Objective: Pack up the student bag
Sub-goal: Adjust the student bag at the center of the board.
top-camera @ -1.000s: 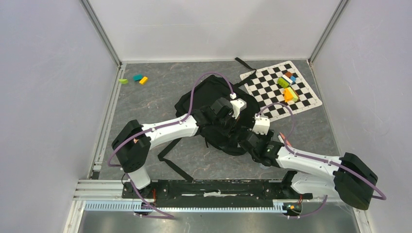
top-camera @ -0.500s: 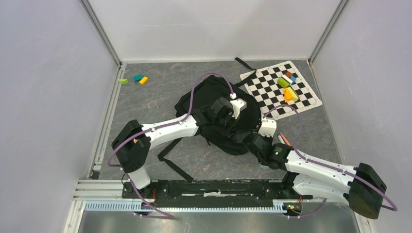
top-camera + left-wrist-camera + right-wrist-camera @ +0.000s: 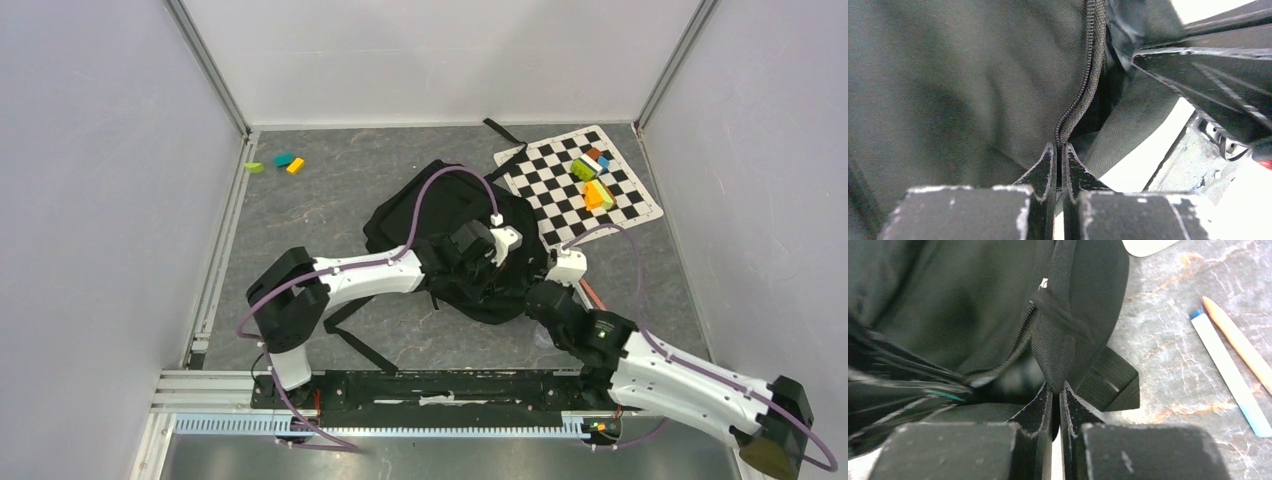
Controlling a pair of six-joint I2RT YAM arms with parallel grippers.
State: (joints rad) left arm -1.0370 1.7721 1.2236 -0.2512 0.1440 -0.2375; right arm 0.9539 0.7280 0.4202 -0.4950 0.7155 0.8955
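Both arms reach low across the table (image 3: 320, 200) to the bag (image 3: 455, 205), which lies beside the mat (image 3: 545, 195). The left gripper (image 3: 1058, 150) is clamped on its zipper (image 3: 1083, 90). The right gripper (image 3: 1055, 387) is pinched tight on the fabric edge of its opening.

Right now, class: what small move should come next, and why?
Probably draw them gently apart to widen the mouth: the left end effector pinches the zipper edge of the student bag, the right end effector the fabric edge of its opening, and the gap looks narrow.
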